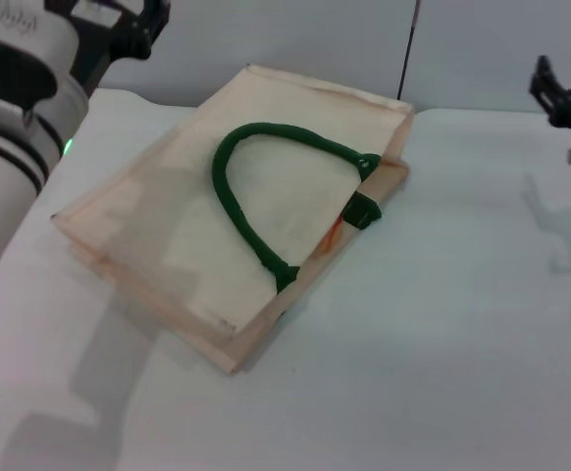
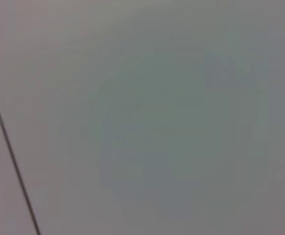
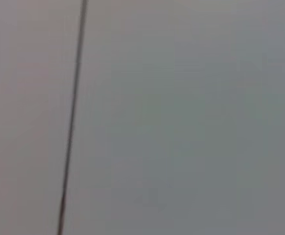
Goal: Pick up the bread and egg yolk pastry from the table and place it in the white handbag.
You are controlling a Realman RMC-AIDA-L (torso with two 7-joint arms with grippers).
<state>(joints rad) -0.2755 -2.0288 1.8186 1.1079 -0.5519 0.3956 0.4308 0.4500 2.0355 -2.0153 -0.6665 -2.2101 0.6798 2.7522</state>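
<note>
The white handbag (image 1: 236,211) lies flat on the table in the head view, with a dark green rope handle (image 1: 241,201) curved over its top face. The bread and the egg yolk pastry are out of view. A thin orange streak (image 1: 331,234) shows at the bag's mouth by the green tab; I cannot tell what it is. My left gripper (image 1: 119,25) is raised at the top left, to the left of the bag's far corner. My right gripper (image 1: 560,98) is raised at the far right edge, well apart from the bag. Both wrist views show a blank grey surface crossed by a thin dark line.
The white table (image 1: 442,324) spreads in front and to the right of the bag. A thin dark vertical line (image 1: 406,49) runs down the wall behind; it also crosses the left wrist view (image 2: 10,156) and the right wrist view (image 3: 74,112).
</note>
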